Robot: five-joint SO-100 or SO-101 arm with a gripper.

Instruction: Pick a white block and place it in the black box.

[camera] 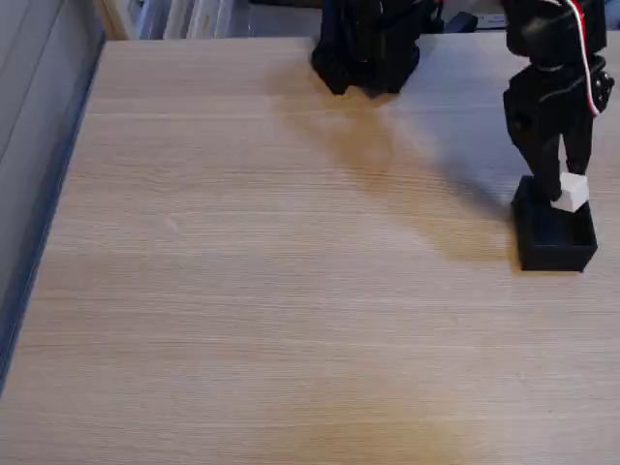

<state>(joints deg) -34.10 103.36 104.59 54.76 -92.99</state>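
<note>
In the fixed view the black box (552, 242) stands on the wooden table at the right side. Directly above its opening hangs the small white block (572, 192), held between the black fingers of my gripper (567, 186), which reaches down from the upper right. The block sits a little above the box's rim, tilted slightly. The gripper is shut on the block. The inside of the box is dark and its floor cannot be made out.
The arm's black base (368, 44) stands at the table's far edge, centre. A grey wall panel (39, 116) runs along the left side. The light wooden tabletop (262, 271) stretches to the left and front.
</note>
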